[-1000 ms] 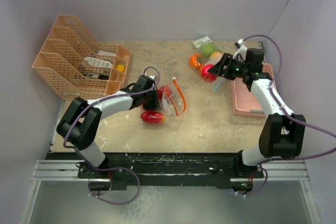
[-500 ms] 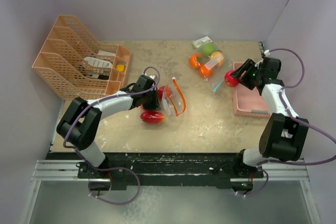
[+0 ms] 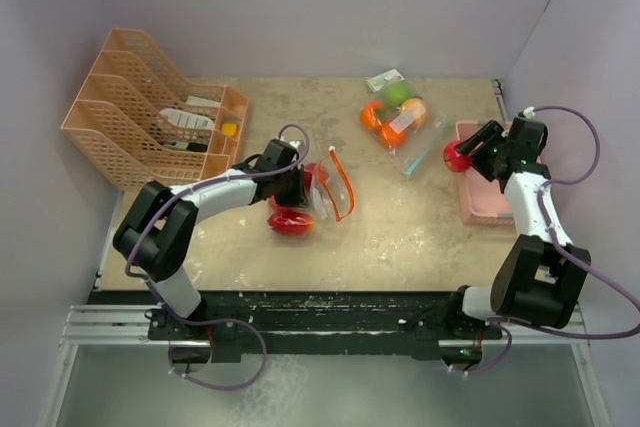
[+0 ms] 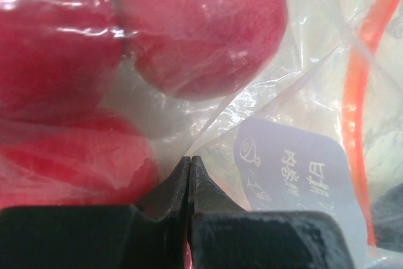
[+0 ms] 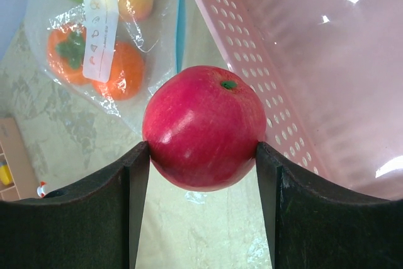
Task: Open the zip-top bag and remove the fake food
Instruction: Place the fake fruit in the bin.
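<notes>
A clear zip-top bag (image 3: 330,189) with an orange zip strip lies mid-table, with red apples (image 3: 290,222) in and beside it. My left gripper (image 3: 298,185) is at the bag's left side. In the left wrist view its jaws (image 4: 189,162) are pressed together on the bag's film, with red apples (image 4: 208,23) behind the plastic. My right gripper (image 3: 470,154) is shut on a red apple (image 3: 457,156) at the left rim of the pink basket (image 3: 490,202). The right wrist view shows this apple (image 5: 203,127) held between both fingers above the table, beside the basket wall (image 5: 252,61).
A second clear bag (image 3: 397,117) with oranges and a green apple lies at the back middle; it also shows in the right wrist view (image 5: 94,42). An orange desk organizer (image 3: 140,117) stands at the back left. Walls close in the table on three sides.
My right gripper has carried the red apple rightward, from beside the second bag to the pink basket's left rim. My left gripper stays at the bag, shifted slightly right.
</notes>
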Available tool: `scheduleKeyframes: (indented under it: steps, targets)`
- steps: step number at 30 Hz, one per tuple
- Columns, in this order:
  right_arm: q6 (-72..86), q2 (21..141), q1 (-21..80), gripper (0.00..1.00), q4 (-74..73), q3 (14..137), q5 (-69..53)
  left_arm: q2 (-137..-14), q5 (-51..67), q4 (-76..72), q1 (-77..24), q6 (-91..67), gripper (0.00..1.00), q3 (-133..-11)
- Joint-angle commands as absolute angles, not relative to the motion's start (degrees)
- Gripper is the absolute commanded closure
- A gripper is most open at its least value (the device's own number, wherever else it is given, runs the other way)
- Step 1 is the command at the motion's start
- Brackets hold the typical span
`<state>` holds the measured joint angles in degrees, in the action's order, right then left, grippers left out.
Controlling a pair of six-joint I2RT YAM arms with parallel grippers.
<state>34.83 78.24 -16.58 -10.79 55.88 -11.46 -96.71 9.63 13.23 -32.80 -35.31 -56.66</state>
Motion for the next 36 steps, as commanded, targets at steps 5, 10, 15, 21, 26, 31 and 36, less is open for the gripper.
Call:
scheduleKeyframes:
  steps: [5, 10, 15, 21, 26, 31, 36]
  targets:
    - [37.2, 75.3, -17.8, 0.67, -10.9, 59.5, -9.4, -99.8, 12.0, 13.4, -32.5, -32.5, 1.0, -61.3]
    - [38.8, 75.3, -19.0, 0.67, -12.1, 59.8, -6.8, -101.3, 12.6, 14.2, -32.2, -31.3, 1.0, -63.2]
    - [39.0, 75.3, -20.3, 0.67, -12.8, 60.1, -5.0, -101.8, 13.0, 15.0, -31.6, -30.3, 1.0, -64.6]
    - [38.1, 76.3, -20.5, 0.29, -12.6, 58.7, -4.1, -102.3, 13.7, 15.2, -31.0, -29.8, 1.0, -64.9]
    - [35.9, 75.9, -20.5, 0.2, -11.6, 58.2, -6.6, -102.9, 14.3, 15.0, -30.8, -29.7, 1.0, -64.9]
    - [35.5, 76.7, -20.4, 0.27, -9.8, 53.7, -9.5, -103.7, 15.2, 14.1, -30.8, -30.2, 1.0, -65.0]
    - [33.3, 79.8, -20.5, 0.3, -8.0, 50.8, -10.3, -103.9, 15.4, 13.5, -30.8, -30.6, 1.0, -65.0]
